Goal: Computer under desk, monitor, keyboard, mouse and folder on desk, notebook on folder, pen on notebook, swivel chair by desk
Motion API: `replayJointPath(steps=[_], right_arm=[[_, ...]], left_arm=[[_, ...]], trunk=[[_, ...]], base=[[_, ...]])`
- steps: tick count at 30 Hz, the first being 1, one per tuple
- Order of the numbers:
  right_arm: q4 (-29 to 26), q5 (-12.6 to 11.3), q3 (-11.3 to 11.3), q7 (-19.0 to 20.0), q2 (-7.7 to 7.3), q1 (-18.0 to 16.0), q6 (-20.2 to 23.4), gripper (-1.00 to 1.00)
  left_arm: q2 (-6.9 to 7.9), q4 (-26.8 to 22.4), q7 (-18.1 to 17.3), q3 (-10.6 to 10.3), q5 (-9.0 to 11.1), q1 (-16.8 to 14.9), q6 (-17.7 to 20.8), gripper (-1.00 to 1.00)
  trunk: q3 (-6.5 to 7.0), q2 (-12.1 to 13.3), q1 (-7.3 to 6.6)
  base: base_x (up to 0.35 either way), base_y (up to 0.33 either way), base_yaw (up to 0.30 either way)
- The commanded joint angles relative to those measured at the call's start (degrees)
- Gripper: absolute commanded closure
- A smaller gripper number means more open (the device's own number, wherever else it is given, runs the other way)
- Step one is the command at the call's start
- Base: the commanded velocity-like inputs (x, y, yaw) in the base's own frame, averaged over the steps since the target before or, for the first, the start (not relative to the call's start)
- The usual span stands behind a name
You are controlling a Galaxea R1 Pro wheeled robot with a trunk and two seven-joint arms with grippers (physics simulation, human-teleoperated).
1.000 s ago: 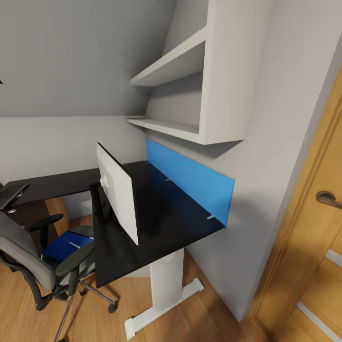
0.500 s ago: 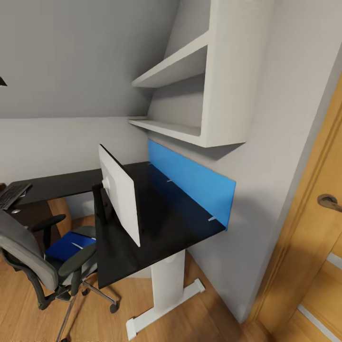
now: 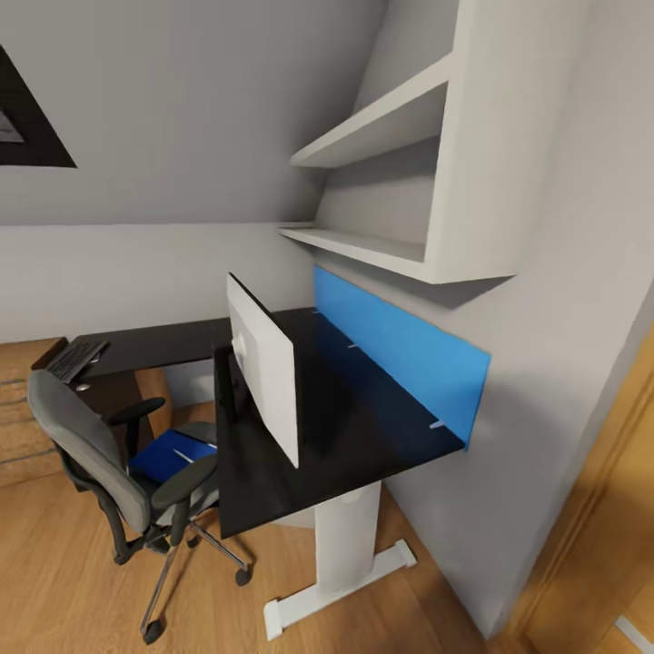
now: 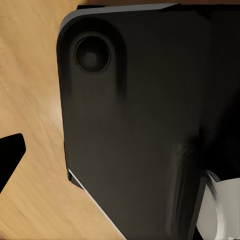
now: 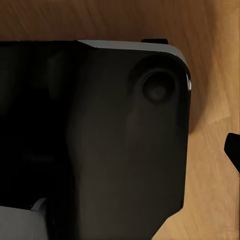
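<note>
The desk [image 3: 363, 427] is L-shaped with a black top and a white leg, and it stands against the wall. On it the monitor [image 3: 268, 368] shows its white back to me. The keyboard [image 3: 77, 359] lies on the desk's far left wing. The swivel chair [image 3: 100, 459] stands in the desk's inner corner. The blue folder [image 3: 163, 457] lies on its seat with thin pale streaks on it, too small to name. The computer, mouse, notebook and pen are not made out. One dark fingertip [image 4: 10, 155] shows in the left wrist view and another fingertip [image 5: 232, 149] in the right wrist view, both over wood floor.
A blue panel [image 3: 400, 350] lines the desk's back under white wall shelves [image 3: 400, 182]. A dark skylight [image 3: 23, 127] is at upper left and an oak door frame [image 3: 590, 536] at right. Wood floor [image 3: 54, 563] lies open in front of the chair. Black robot housing [image 4: 135, 125] shows in both wrist views.
The whole view has shifted: desk, monitor and chair sit further right in the picture, the skylight has come in at left, and the door handle has left at right. The things themselves have not moved.
</note>
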Motion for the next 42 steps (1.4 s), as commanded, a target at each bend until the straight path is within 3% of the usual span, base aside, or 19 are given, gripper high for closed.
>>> replayJointPath(steps=[1,10,21,35,42], right_arm=[[0.05,-0.03,-0.01,-0.02,0.01,-0.03,-0.53,-1.0],[0.15,-0.03,-0.02,-0.02,0.01,-0.03,-5.41,-1.0],[0.11,-0.03,0.06,-0.02,0.01,-0.02,-6.4,-1.0],[0.06,-0.03,0.14,0.03,0.01,-0.03,-7.68,-1.0],[0.03,-0.03,0.16,0.04,0.08,-0.02,-12.23,-1.0]], left_arm=[[0.01,0.01,-0.02,0.01,0.01,-0.02,-0.15,-1.0],[0.1,0.01,-0.02,0.01,0.01,-0.02,-0.26,-1.0],[0.25,0.01,-0.02,0.01,0.01,-0.02,-0.61,-1.0],[0.79,0.01,0.0,0.24,0.1,-0.02,-4.88,-1.0],[0.98,0.01,-0.04,0.27,3.08,-0.02,-6.64,-1.0]], trunk=[[-0.08,-0.04,0.0],[-0.3,-0.04,0.0],[-0.72,-0.04,0.0],[-1.3,-0.04,0.0],[-1.6,-0.04,0.0]], base=[[0.0,0.0,0.25],[0.0,0.0,0.251],[0.0,0.0,0.251],[0.0,0.0,0.251],[0.0,0.0,0.247]])
